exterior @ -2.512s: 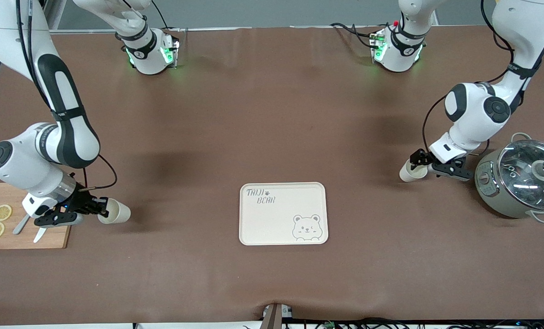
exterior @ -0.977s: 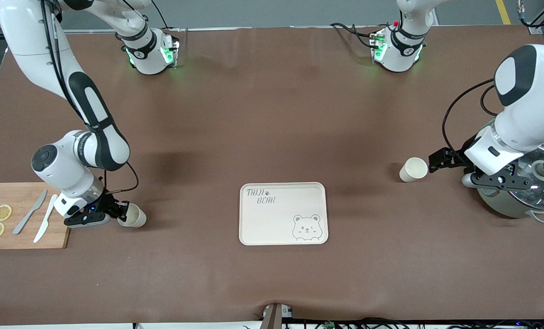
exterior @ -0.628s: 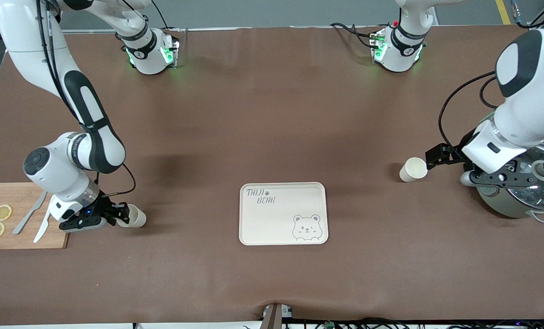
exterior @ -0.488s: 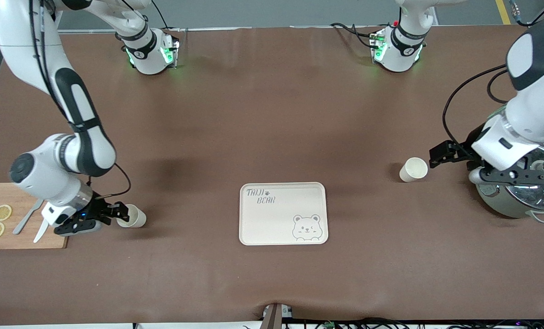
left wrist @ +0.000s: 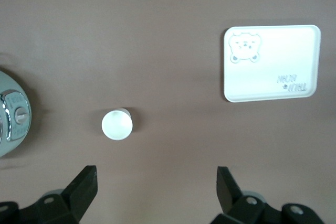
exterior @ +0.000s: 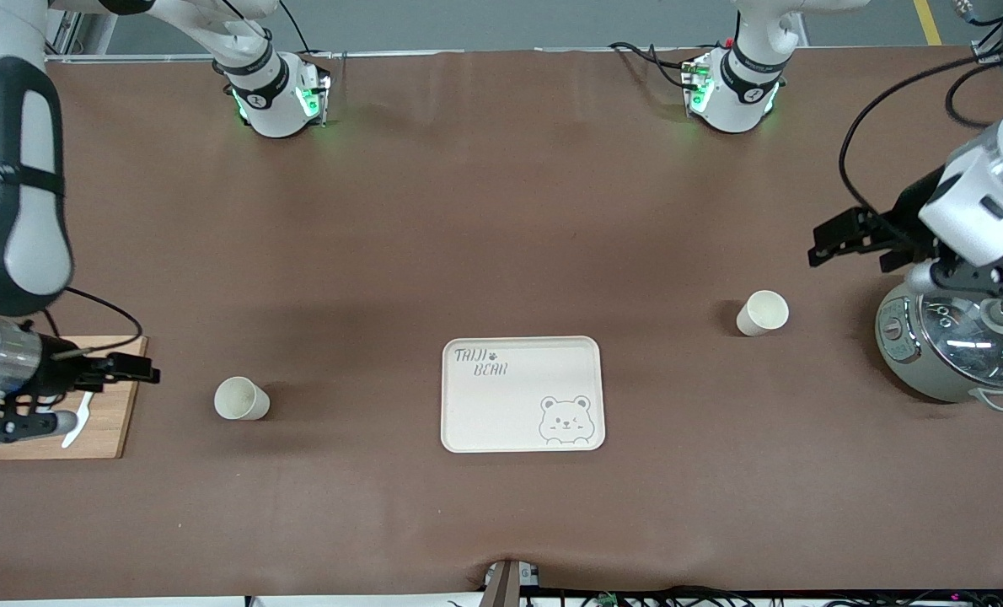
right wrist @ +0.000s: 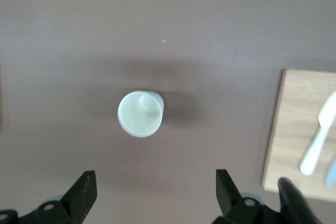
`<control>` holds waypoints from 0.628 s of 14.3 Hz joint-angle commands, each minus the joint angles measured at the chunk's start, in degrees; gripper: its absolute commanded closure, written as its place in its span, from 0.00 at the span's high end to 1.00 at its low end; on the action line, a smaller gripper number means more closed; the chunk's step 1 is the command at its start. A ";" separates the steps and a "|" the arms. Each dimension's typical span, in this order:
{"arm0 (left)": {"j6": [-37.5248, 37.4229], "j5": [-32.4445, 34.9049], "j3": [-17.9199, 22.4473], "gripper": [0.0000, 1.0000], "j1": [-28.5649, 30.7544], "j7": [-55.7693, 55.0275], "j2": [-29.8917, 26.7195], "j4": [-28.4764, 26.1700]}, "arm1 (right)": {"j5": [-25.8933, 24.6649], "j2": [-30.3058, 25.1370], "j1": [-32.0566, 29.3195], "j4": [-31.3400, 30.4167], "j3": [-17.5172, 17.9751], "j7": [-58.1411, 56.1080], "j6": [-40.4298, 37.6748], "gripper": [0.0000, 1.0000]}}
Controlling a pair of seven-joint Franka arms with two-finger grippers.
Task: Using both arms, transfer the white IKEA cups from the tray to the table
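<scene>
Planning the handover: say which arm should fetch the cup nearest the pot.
Left. Its open end effector hangs high above the table, on the same side as that cup and the pot; the right end effector is over the cutting board.

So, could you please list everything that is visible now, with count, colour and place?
white IKEA cups: 2, off-white, upright on the table, one toward the right arm's end, one toward the left arm's end
tray: 1, cream with grey bear print, mid-table, nothing on it
cutting board: 1, wooden, right arm's end
knives: 2, one white, one blue-grey, on the cutting board
cooker: 1, grey-green with glass lid, left arm's end
table: 1, brown
right tool: 1, black, open, over the cutting board's edge
left tool: 1, black, open, over the table beside the cooker
</scene>
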 commanded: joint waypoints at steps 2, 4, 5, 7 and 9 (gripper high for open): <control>-3.34 -0.63 1.60 1.00 -2.45 -0.28 -6.05 -0.50 | -1.26 -8.63 -0.80 1.98 0.22 2.34 -7.10 1.00; -5.17 0.59 1.51 1.00 -2.63 0.51 -6.50 -1.37 | -1.35 -13.30 -1.95 1.53 -0.04 5.04 -13.76 1.00; -5.45 4.60 1.08 1.00 -2.72 1.56 -6.68 -1.47 | -2.13 -15.67 -1.60 1.01 -0.04 7.67 -15.54 1.00; -6.15 8.33 -0.07 1.00 -3.07 6.38 -6.86 -1.90 | -6.95 -20.68 0.32 -1.79 0.49 12.08 -17.74 1.00; -6.15 8.51 0.02 1.00 -2.81 7.55 -6.86 -2.08 | -7.68 -26.82 1.74 -9.76 0.49 12.36 -15.05 1.00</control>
